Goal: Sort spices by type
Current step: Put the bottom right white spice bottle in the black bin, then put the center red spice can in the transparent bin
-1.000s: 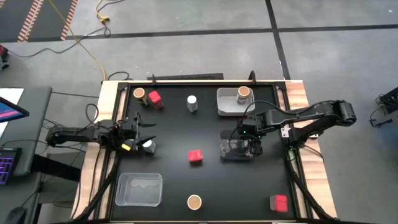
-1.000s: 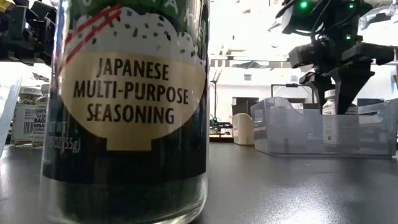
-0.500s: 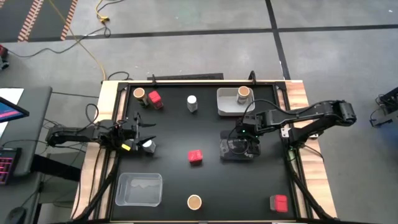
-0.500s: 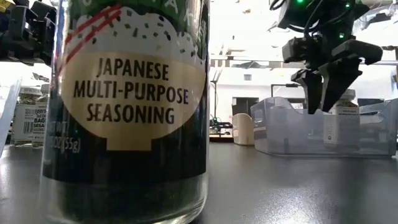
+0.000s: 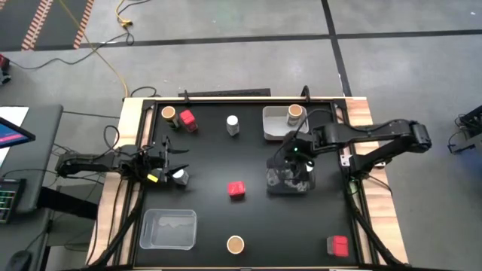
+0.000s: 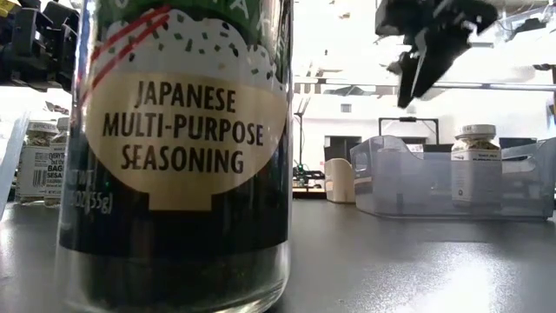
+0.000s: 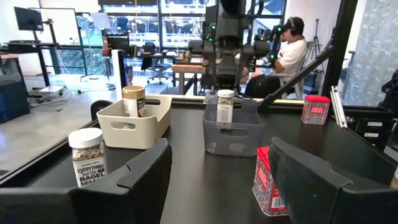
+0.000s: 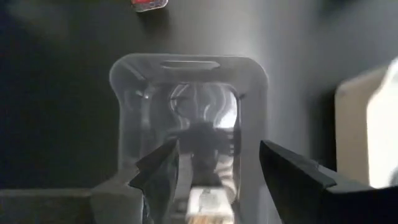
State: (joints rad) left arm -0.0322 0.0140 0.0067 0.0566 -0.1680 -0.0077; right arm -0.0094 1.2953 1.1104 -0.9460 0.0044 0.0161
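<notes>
High view puts the matter plainly: a white-lidded jar [image 5: 180, 176] stands upright near the left edge of the worktop [image 5: 211, 218], and the left pincer [image 5: 172, 160] hangs just beside it. The jar lies off that pincer's side, toward the near edge, not between its fingers. The left wrist view agrees, since it looks straight across the worktop and shows a bare gap between the two fingers. That pincer stands half open and holds nothing.

The right pincer [image 5: 292, 156] is raised over the clear grey bin [image 5: 273, 184] right of the worktop's middle. Its fingers are parted and empty. One white-lidded jar [image 7: 225, 106] already stands inside the bin, so that bin looks like the home for this kind.

For the jar by the left edge, the left arm is clearly the nearer one; the right pincer is well apart from it, with the red tin [image 5: 236, 189] between. The jar's long axis is vertical, so a grip from above or from the side would both suit. My reading is that the left pincer must first shift toward the near edge until the jar sits between its fingers. A second white-lidded jar [image 5: 233, 124] near the far edge lies roughly midway between both arms.
</notes>
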